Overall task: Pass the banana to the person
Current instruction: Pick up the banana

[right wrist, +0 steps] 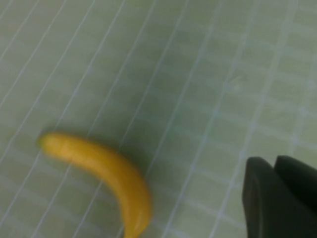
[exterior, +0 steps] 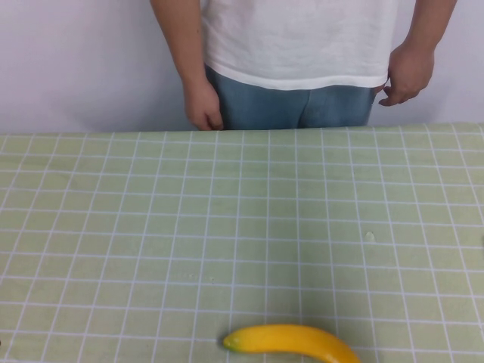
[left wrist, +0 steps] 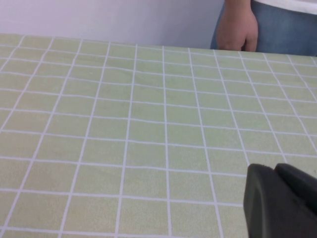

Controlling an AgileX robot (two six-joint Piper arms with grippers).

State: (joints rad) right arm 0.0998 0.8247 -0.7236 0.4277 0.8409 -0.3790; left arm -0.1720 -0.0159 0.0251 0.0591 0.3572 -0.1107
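The banana [exterior: 291, 340] lies on the green checked tablecloth at the near edge, a little right of centre. It also shows in the right wrist view [right wrist: 101, 171]. The person [exterior: 299, 45] stands behind the far edge in a white T-shirt and blue jeans, both hands hanging down. Neither gripper shows in the high view. My right gripper [right wrist: 274, 161] is shut and empty, above the cloth and off to one side of the banana, apart from it. My left gripper [left wrist: 274, 168] is shut and empty over bare cloth, with the person's hand [left wrist: 237, 29] beyond the far edge.
The tablecloth [exterior: 227, 227] covers the whole table, and its far edge [exterior: 242, 130] runs just in front of the person. A small speck [exterior: 369, 236] lies on the cloth at the right. A pale wall stands behind the person.
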